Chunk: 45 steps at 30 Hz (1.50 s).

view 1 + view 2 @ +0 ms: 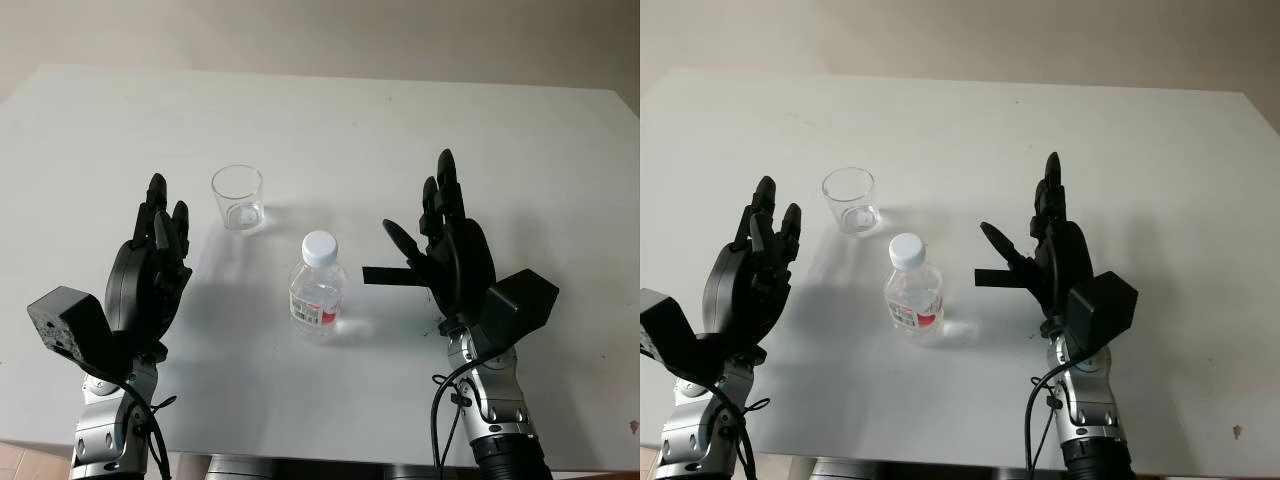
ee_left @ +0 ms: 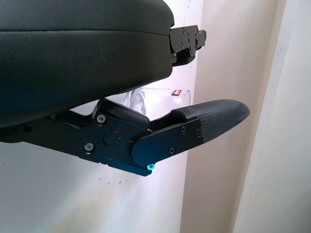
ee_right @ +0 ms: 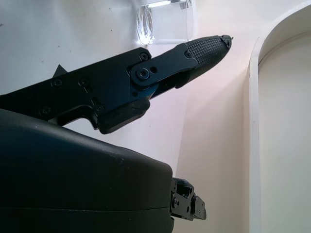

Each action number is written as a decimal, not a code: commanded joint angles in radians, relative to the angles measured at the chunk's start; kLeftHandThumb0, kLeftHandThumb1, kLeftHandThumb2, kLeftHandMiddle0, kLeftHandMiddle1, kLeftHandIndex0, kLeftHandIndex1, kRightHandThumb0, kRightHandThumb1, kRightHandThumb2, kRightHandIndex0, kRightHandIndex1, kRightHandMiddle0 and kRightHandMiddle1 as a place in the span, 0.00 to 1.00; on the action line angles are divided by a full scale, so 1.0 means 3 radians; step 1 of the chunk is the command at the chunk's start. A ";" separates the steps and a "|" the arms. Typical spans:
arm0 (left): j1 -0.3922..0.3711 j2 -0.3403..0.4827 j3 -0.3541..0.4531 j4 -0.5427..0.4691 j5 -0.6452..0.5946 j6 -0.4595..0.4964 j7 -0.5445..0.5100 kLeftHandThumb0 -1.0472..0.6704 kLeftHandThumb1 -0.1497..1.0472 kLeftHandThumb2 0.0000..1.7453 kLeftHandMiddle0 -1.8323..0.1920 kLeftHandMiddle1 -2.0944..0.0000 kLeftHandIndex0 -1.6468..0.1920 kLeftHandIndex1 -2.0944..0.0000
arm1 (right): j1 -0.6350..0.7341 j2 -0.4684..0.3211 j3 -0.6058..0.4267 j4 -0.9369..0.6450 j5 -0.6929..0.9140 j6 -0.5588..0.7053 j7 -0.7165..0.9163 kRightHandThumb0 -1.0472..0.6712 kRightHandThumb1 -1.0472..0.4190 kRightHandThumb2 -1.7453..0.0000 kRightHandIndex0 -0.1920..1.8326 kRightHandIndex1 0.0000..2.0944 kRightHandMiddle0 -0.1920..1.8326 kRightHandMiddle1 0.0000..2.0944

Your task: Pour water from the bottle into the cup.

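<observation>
Counter (image 1: 330, 110), white and broad, carried everything in front of a pale wall. The right hand (image 1: 450, 250) was raised above the counter to the right of the bottle, grasping nothing, its fingers (image 1: 443, 185) released and extended. The left hand (image 1: 150, 270) was raised on the other side, just left of the cup, likewise holding nothing with its fingers (image 1: 165, 215) released. The bottle (image 1: 318, 285), clear with a white cap and a red-and-white label, stood upright between the two hands, near the counter's middle. The cup (image 1: 238, 197), clear glass, stood upright just beyond and left of the bottle, apart from it.
</observation>
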 commanded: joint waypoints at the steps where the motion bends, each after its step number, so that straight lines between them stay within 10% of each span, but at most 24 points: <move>1: 0.0044 -0.0010 0.0006 -0.0085 -0.0015 0.0008 0.0002 0.15 1.00 0.43 0.95 0.97 0.97 0.97 | 0.0039 -0.0019 0.0015 -0.0089 0.0001 0.0008 0.0024 0.16 0.07 0.97 0.00 0.00 0.00 0.00; 11: -0.0107 -0.0009 -0.0038 0.0087 0.0046 -0.0017 0.0012 0.15 1.00 0.44 0.95 0.98 0.97 0.98 | 0.0038 -0.0082 0.0032 -0.0014 -0.0016 0.0013 0.0154 0.15 0.07 0.97 0.00 0.00 0.00 0.00; 34: -0.0132 0.0027 0.0007 0.0110 0.0013 -0.0050 -0.0016 0.14 1.00 0.42 0.95 0.98 0.97 0.97 | 0.0751 -0.1000 0.0139 -0.1612 0.0577 0.0421 0.1524 0.06 0.11 0.97 0.00 0.00 0.00 0.00; 45: -0.0171 0.0012 0.0002 0.0140 0.0016 -0.0042 -0.0015 0.14 1.00 0.43 0.95 0.98 0.97 0.98 | 0.0502 -0.0521 0.0776 -0.0740 0.0030 0.0283 0.1294 0.06 0.11 0.97 0.00 0.00 0.00 0.00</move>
